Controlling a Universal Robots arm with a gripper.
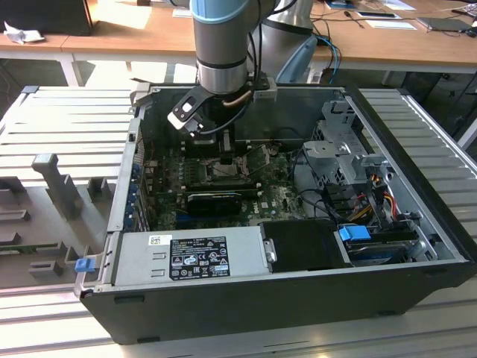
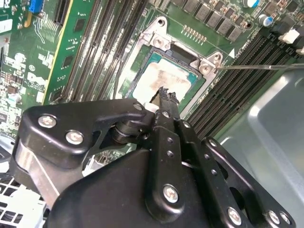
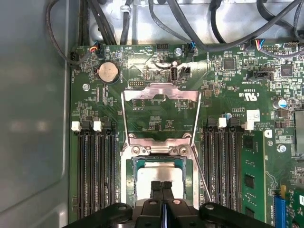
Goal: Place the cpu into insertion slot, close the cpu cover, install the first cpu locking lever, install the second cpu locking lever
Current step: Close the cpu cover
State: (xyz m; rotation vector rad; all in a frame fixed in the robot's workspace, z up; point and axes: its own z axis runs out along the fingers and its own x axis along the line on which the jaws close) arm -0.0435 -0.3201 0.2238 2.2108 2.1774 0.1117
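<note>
The cpu (image 3: 159,172) lies flat in the insertion slot (image 3: 127,166), its grey top smeared with pale paste (image 2: 164,76). My gripper (image 3: 162,186) is shut, its two black fingertips pressed together with nothing between them, right over the chip's near edge (image 2: 166,95). The cpu cover (image 3: 159,91) is swung open away from the socket, and the green board shows through its window. A thin wire locking lever (image 3: 202,173) slants free beside the socket, also seen in the second wrist view (image 2: 256,66). In the exterior view the gripper (image 1: 226,153) reaches down inside the computer case.
Black memory slots (image 3: 95,171) flank the socket on both sides. A round coin battery (image 3: 107,72) and cable bundles (image 3: 190,19) lie past the open cover. The grey case wall (image 3: 33,118) stands close by. A power supply (image 1: 190,257) and drive cage (image 1: 339,153) fill the case.
</note>
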